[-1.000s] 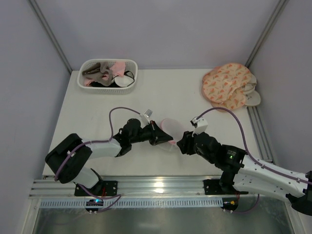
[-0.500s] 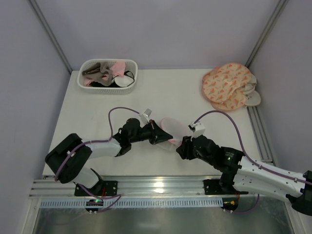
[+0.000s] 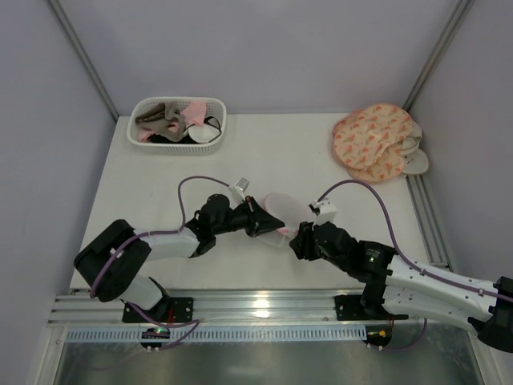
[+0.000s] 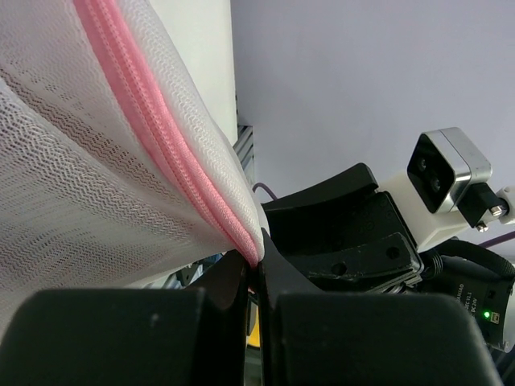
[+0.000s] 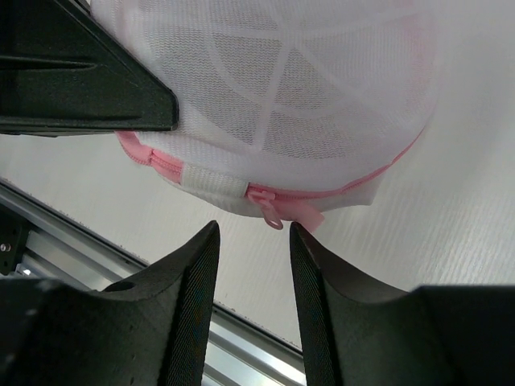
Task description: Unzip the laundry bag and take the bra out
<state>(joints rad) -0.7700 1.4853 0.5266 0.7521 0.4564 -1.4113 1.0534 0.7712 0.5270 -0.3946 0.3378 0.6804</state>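
Both arms reach low toward each other over the middle of the table (image 3: 264, 152). The left pincer (image 3: 268, 224) is squeezed shut on the laundry bag (image 3: 281, 207). The right pincer (image 3: 298, 238) has its fingers apart, holding nothing.

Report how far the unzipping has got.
Done: the left gripper is shut on the pink rim of the bag, holding it. In hand: the right gripper is open, with the zipper pull just ahead of its fingers. Left: gripping the pull, running the zipper, which looks closed, and emptying the bag.
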